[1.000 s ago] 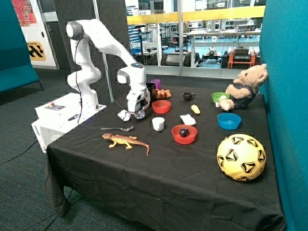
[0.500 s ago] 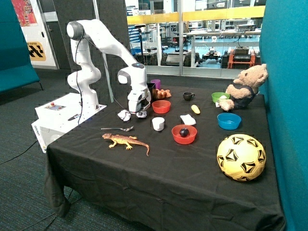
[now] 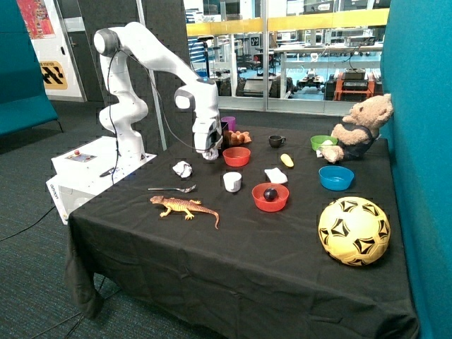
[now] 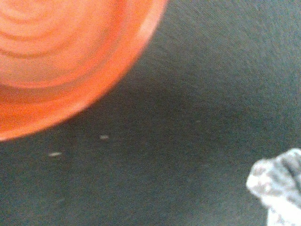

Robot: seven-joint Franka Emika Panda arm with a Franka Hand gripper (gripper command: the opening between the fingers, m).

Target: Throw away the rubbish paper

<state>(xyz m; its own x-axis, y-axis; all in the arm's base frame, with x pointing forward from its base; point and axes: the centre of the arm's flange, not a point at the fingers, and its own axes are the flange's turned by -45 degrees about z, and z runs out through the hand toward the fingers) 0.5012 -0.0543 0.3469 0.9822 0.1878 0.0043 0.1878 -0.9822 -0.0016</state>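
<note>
One crumpled white paper ball lies on the black tablecloth, behind the fork. My gripper hangs a little above the table between that ball and the red bowl. A second paper ball is pinched small between its tips and is mostly hidden. The wrist view shows the red bowl's rim and part of the paper ball in my gripper, but not my fingers.
On the table stand a white cup, a folded white square, a red bowl with a dark fruit, a fork, a toy lizard, a yellow football, a teddy bear and a blue bowl.
The gripper has risen from the table and moved slightly toward the red bowl. The paper ball that lay under it is gone from the cloth; the other ball has not moved.
</note>
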